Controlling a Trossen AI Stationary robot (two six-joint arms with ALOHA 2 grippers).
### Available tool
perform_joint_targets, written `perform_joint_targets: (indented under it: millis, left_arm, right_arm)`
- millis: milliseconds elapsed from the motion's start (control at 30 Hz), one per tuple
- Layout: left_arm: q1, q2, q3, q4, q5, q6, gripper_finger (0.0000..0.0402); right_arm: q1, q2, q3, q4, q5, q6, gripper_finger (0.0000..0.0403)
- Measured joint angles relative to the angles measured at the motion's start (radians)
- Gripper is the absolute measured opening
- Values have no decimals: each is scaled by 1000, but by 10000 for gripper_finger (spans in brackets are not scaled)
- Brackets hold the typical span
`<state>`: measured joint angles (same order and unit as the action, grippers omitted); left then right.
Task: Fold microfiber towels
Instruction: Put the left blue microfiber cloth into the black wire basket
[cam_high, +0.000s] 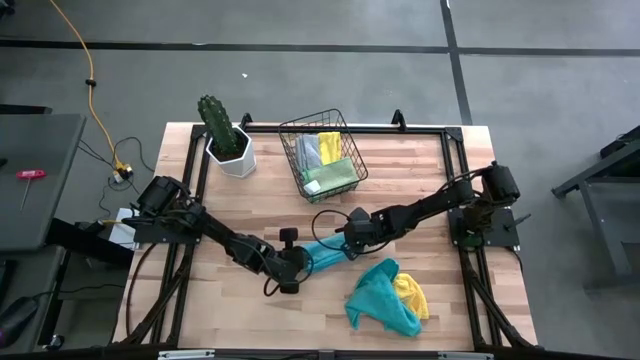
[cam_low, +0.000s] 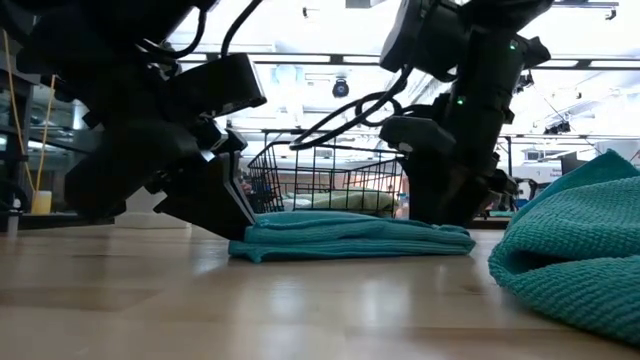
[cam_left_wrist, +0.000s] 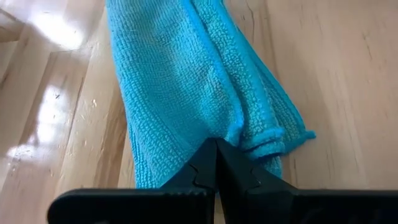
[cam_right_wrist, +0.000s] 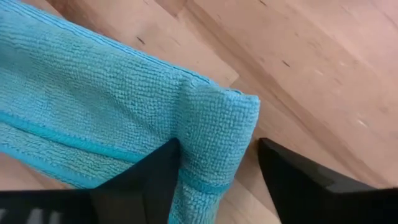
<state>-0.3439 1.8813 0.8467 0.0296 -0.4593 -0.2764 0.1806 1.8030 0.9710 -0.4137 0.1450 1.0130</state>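
Basket (cam_high: 345, 135) holds towels (cam_high: 325, 160) (several colours).

From above, both ends of the folded teal towel (cam_high: 325, 255) are covered by the left gripper (cam_high: 293, 268) and the right gripper (cam_high: 352, 238), so neither jaw state can be read there. The yellow towel (cam_high: 410, 294), near the tabletop's front right corner, lies partly under a crumpled teal towel (cam_high: 380, 298); that one is cut off by the right edge in the low view (cam_low: 575, 250). Towels in the basket (cam_high: 322, 152) overlap and cannot be counted. In the low view both arms run off the top edge. Each wrist view crops the folded towel (cam_left_wrist: 180, 93) (cam_right_wrist: 93, 124).
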Motion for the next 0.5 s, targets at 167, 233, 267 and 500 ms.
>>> perform_joint_targets:
  millis: [167, 233, 267, 500]
  left_arm:
    - [-9, 4, 9, -8, -108, -5, 0]
    - [-12, 5, 26, -27, -118, 5, 0]
    - [-15, 6, 36, -37, -117, 15, 0]
    - [-59, -66, 173, -390, -47, -34, 0]
  right_arm:
    - [0, 1, -1, -37, 23, -15, 134]
    - [5, 2, 0, -40, 34, -19, 86]
    - [6, 5, 0, -40, 37, -27, 62]
    - [25, -4, -1, -80, 54, -53, 12]
